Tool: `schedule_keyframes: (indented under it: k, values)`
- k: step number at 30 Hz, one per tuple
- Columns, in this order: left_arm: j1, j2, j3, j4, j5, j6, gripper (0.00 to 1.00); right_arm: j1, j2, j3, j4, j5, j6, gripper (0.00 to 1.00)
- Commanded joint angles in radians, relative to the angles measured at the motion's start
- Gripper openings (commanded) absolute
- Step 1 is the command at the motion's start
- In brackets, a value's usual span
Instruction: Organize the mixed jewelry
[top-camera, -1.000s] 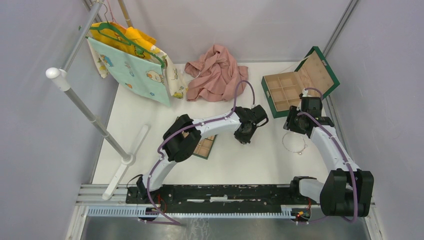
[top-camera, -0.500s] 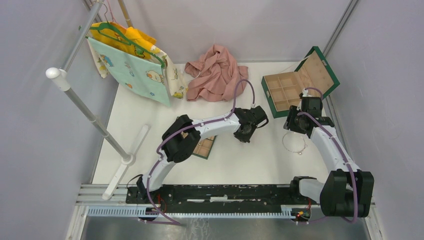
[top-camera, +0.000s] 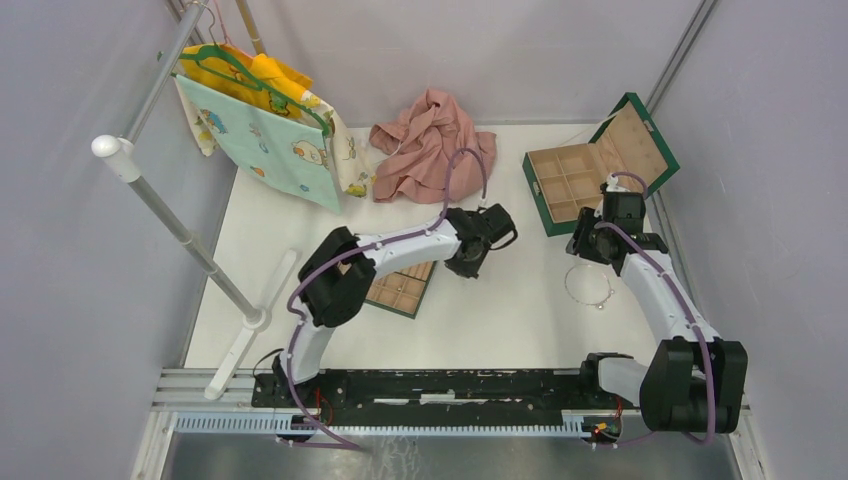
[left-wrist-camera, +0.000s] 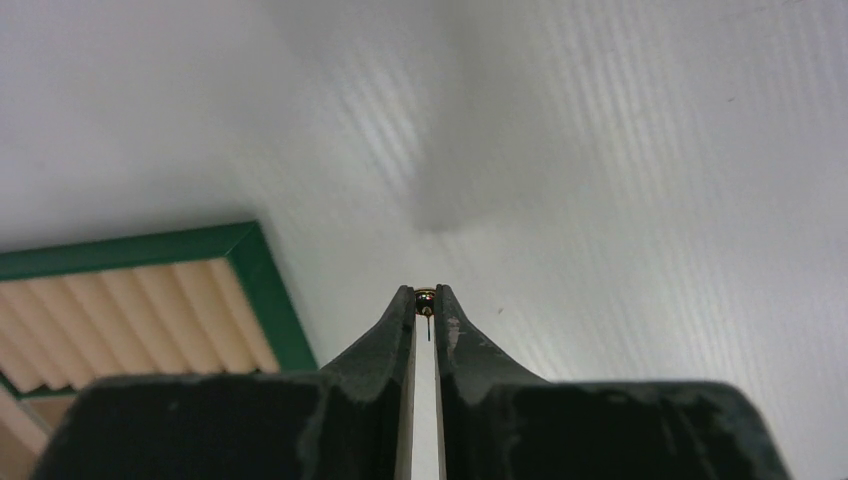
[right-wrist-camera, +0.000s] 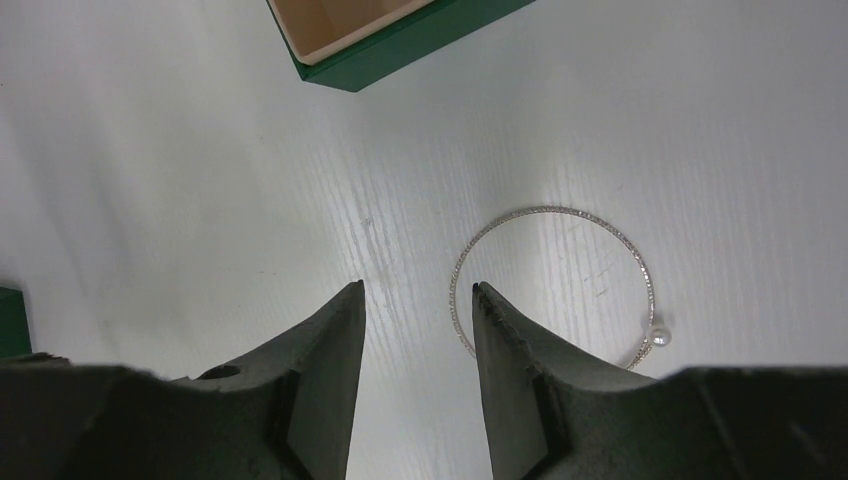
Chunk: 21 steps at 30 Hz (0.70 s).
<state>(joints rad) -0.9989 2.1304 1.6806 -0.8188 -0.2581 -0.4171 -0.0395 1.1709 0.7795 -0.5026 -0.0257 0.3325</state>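
mixed jewelry on a white table (top-camera: 500, 320): one tiny pale-gold bead (left-wrist-camera: 424, 296) is pinched at the very fingertips of the left gripper (left-wrist-camera: 425, 300), whose jaws are closed on it above bare tabletop, just right of the corner of a green-rimmed tray (left-wrist-camera: 262, 285) with tan compartments. from above, that left gripper (top-camera: 463, 262) hangs near mid-table, its arm crossing the same tray (top-camera: 400, 292). the silvery wire loop (right-wrist-camera: 560, 209), ending in a small pale ball, lies flat on the table at right. the right gripper (right-wrist-camera: 418, 290) hovers over the loop's left edge, jaws parted and grasping nothing. overhead, the loop (top-camera: 598, 305) sits just near of the right gripper (top-camera: 588, 243), with an open green box (top-camera: 640, 125) of tan compartments beyond it. a crumpled pink cloth (top-camera: 430, 150) lies at the far wall. a cartoon-printed cloth (top-camera: 270, 140) hangs from a rail at left.
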Motion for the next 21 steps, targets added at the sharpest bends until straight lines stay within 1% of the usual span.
schedule_keyframes:
  k: [1,7,9,11,17,21]
  values:
    - [0.062,-0.175,-0.083,-0.053,-0.029,-0.037,0.11,-0.002,0.028,0.05,0.057,-0.022,0.029,0.49]
    - [0.137,-0.333,-0.239,-0.079,-0.036,-0.06,0.11,0.0,0.049,0.061,0.084,-0.035,0.032,0.5]
    - [0.157,-0.373,-0.293,-0.076,-0.064,-0.08,0.11,0.001,0.059,0.06,0.085,-0.034,0.029,0.5]
    - [0.185,-0.409,-0.355,-0.051,-0.059,-0.099,0.13,0.005,0.065,0.06,0.087,-0.038,0.027,0.5]
    - [0.238,-0.44,-0.456,-0.005,-0.048,-0.138,0.16,0.019,0.08,0.07,0.095,-0.044,0.029,0.5]
    - [0.251,-0.425,-0.486,0.029,-0.047,-0.146,0.22,0.024,0.093,0.076,0.095,-0.046,0.029,0.5]
